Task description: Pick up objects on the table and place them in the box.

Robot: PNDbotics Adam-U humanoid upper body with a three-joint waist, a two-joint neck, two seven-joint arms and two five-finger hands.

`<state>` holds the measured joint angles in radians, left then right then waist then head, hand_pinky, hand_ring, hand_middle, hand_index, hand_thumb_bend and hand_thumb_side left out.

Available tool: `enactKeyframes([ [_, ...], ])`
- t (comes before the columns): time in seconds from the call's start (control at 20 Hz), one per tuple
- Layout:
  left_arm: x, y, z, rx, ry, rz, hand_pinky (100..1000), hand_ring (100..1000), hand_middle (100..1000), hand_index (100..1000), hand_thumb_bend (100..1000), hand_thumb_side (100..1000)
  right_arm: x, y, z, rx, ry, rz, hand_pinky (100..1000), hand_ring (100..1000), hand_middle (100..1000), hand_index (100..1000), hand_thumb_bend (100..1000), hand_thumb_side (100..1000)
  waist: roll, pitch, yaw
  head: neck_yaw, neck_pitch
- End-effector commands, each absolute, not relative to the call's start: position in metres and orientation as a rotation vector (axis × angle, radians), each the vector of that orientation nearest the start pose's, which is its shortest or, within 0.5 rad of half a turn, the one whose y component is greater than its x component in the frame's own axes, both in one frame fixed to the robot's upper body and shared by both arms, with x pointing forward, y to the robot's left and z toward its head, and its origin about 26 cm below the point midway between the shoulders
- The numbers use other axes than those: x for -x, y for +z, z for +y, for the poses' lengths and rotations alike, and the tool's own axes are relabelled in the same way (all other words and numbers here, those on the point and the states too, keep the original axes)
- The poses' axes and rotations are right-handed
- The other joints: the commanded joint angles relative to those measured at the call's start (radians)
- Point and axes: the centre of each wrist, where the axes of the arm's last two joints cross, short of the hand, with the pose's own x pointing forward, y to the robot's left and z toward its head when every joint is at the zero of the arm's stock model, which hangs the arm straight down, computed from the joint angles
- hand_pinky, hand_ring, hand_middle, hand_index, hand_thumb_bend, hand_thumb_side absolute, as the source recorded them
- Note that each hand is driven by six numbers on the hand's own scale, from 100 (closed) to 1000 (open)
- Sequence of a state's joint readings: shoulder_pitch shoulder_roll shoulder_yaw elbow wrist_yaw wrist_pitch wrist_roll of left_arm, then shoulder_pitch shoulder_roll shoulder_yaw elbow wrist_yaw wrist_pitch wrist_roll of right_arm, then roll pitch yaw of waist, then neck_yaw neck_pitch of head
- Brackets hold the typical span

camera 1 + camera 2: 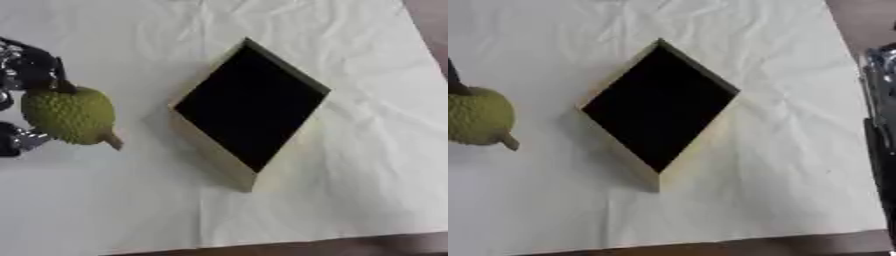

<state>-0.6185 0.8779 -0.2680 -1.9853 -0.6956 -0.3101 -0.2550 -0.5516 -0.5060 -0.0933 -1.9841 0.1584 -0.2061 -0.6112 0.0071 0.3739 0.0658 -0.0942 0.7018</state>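
Note:
A bumpy green fruit [70, 115] with a short brown stem sits at the far left, over the white cloth. My left hand [26, 65] comes in from the left edge, with dark fingers curled over the fruit's top and another part [19, 141] under its lower side. The box [214, 152] has pale wooden walls and a dark inside, and stands cornerwise in the middle, to the right of the fruit and apart from it. Nothing shows inside it. My right hand [878, 100] appears only as a dark and silver strip at the right edge of the right eye view.
A creased white cloth [350, 200] covers the table. A brown table edge [306, 247] runs along the bottom and also shows at the upper right corner. Bare cloth lies around the box on all sides.

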Motion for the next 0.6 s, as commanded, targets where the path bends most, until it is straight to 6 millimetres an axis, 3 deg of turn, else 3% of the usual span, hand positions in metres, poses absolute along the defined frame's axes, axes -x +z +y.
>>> enactKeyframes([
  [0.05,-0.3,0.315,0.237,1.182,1.95,2.134,418,502,507,658,250,100,-0.304,0.309,-0.28,-0.733,0.217,3.212,825,658,624,804,327,560,-0.001,-0.029,-0.006,0.018,0.002],
  [0.35,-0.3,0.338,0.2,1.179,1.831,2.088,429,506,511,662,234,100,-0.304,0.313,-0.278,-0.706,0.216,3.204,824,658,625,804,327,559,-0.003,-0.032,-0.016,0.037,-0.001],
  [0.6,-0.313,0.35,0.172,1.185,1.778,2.083,428,504,511,662,233,100,-0.304,0.316,-0.276,-0.676,0.225,3.196,823,658,626,804,327,559,-0.01,-0.029,-0.022,0.046,-0.01],
])
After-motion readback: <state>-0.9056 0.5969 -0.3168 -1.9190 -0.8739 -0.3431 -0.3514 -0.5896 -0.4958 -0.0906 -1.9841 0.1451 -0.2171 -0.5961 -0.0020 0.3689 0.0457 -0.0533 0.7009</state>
